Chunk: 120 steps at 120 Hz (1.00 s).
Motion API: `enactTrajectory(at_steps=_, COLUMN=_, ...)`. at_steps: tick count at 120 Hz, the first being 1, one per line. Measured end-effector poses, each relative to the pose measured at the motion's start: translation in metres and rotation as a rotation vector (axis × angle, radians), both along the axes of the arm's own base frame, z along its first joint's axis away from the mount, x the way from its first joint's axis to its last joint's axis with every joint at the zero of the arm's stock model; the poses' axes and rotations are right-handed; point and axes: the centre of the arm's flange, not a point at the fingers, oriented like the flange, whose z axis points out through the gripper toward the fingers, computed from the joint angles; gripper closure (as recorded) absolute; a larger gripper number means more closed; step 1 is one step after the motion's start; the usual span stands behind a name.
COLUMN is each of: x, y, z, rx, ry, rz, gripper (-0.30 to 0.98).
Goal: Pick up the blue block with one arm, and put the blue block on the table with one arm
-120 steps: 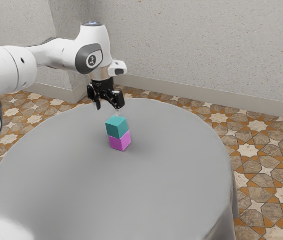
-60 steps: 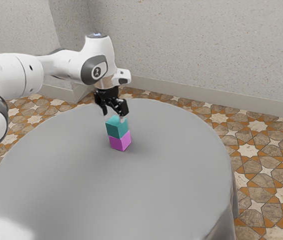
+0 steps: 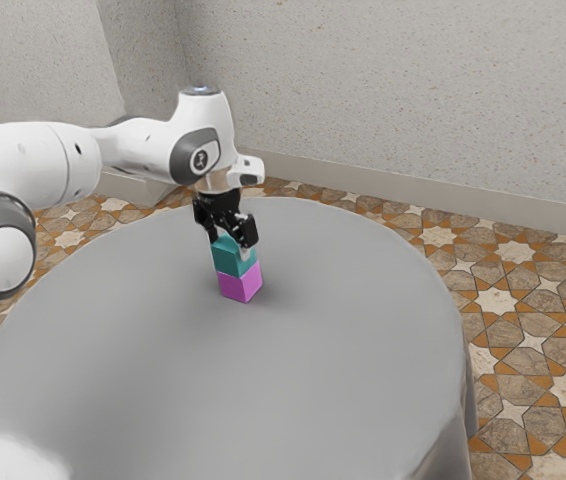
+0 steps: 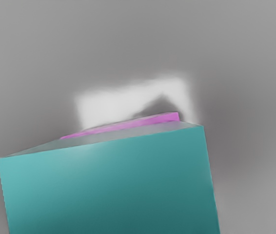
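The gripper (image 3: 230,245) is at the top of the blue block, its fingers apart and open, one on either side of the block's upper part. The blue block (image 3: 228,259), teal in colour, rests on a pink-purple block (image 3: 240,283), which stands on the grey round table (image 3: 313,340). One fingertip overlaps the teal block's upper right part in the exterior view. In the wrist view the blue block (image 4: 113,185) lies large and close under the hand, with a thin strip of the pink block (image 4: 169,117) beyond its edge.
The grey tabletop (image 4: 40,58) surrounds the stack, with a bright patch of light beside the blocks in the wrist view. A pale wall (image 3: 413,90) and patterned tiled floor (image 3: 553,330) lie beyond the table. The arm comes in from the exterior view's left.
My hand has come down and toward the exterior view's right, from above the stack to around the blue block's top. Both blocks have stayed in place.
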Motion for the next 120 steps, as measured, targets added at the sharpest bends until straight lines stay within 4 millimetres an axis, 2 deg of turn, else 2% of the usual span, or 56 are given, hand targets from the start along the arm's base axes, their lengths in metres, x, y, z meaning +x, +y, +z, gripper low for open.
enactTrajectory(at_steps=32, x=0.002, y=0.002, z=-0.015, rx=-0.004, ry=0.015, rz=-0.011, gripper=0.01)
enactTrajectory(at_steps=55, x=0.003, y=0.000, z=-0.012, rx=-0.005, ry=0.009, rz=-0.020, gripper=0.22)
enactTrajectory(at_steps=81, x=0.003, y=-0.001, z=-0.003, rx=-0.001, ry=-0.003, rz=-0.024, gripper=0.33)
enactTrajectory(at_steps=96, x=0.004, y=-0.010, z=0.011, rx=-0.001, ry=-0.015, rz=-0.035, gripper=0.38)
enactTrajectory(at_steps=120, x=0.002, y=-0.057, z=0.034, rx=0.004, ry=-0.035, rz=-0.093, gripper=0.41)
